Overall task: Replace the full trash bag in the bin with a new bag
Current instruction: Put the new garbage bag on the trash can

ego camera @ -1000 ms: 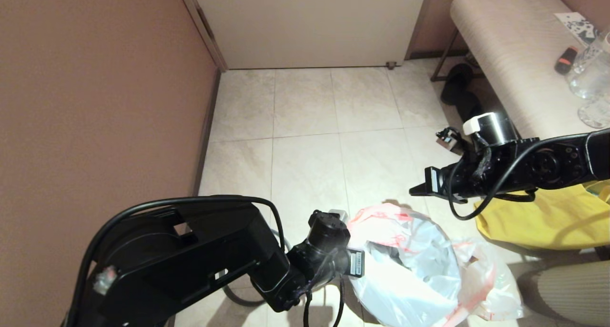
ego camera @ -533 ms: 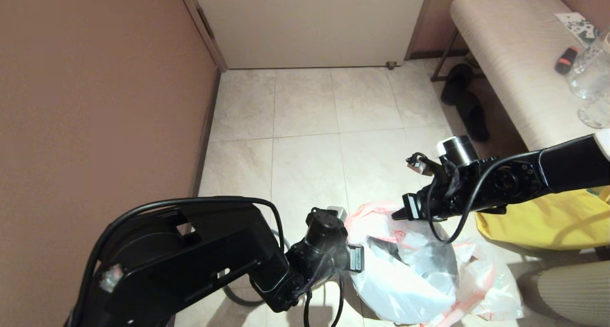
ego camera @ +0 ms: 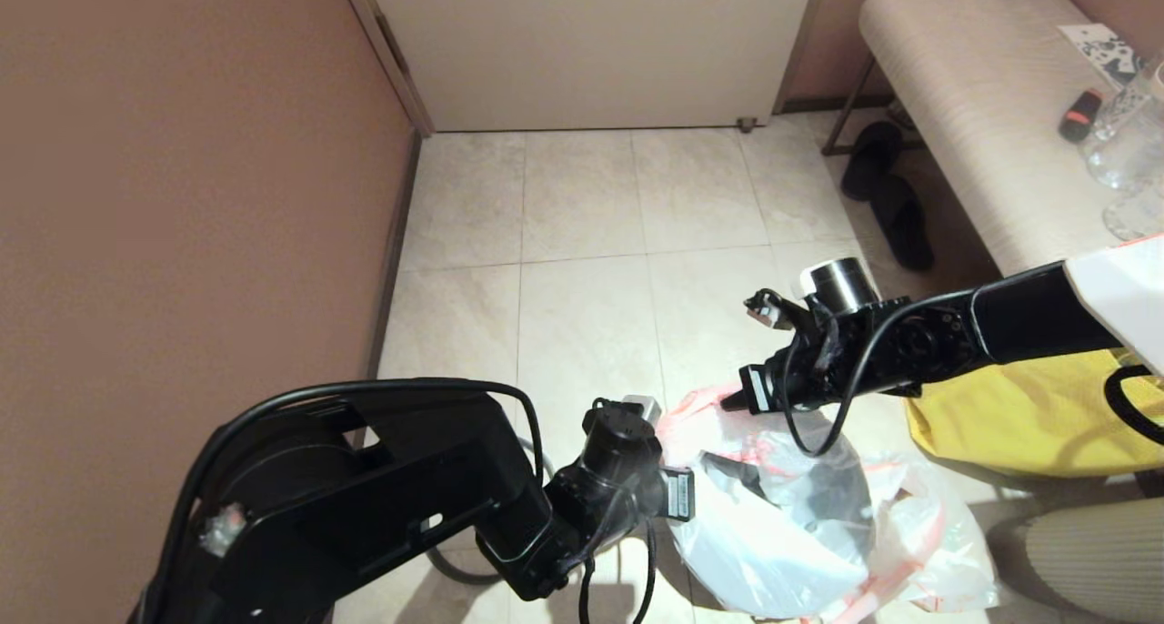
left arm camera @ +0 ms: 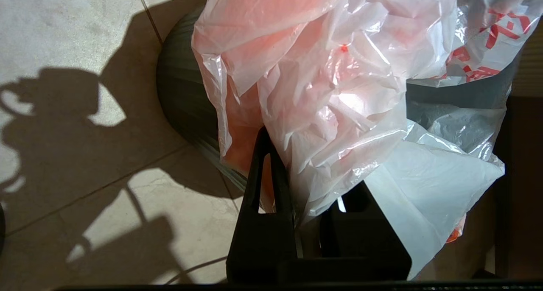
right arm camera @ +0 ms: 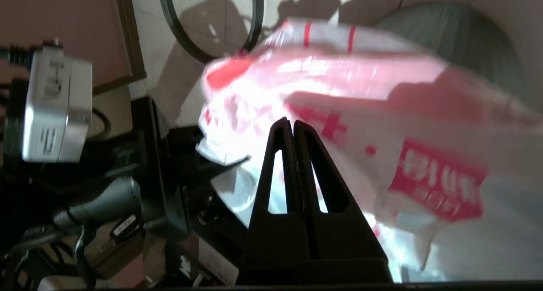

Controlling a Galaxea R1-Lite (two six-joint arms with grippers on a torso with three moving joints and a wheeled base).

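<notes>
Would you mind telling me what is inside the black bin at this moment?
The new bag is draped over the bin and partly tucked into its mouth, the left gripper pinching the hem. The plastic hides the bin's bottom, so anything beneath cannot be seen.

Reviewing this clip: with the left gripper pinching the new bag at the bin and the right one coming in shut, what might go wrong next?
1. The left gripper pinches only a bunched fold of the new bag; a tug might slip or tear it.
2. The right gripper, shut and empty beside the pink hem, may push the hem off the bin rather than spread it.
3. The grey hoop lies apart on the floor, so nothing clamps the bag.
</notes>
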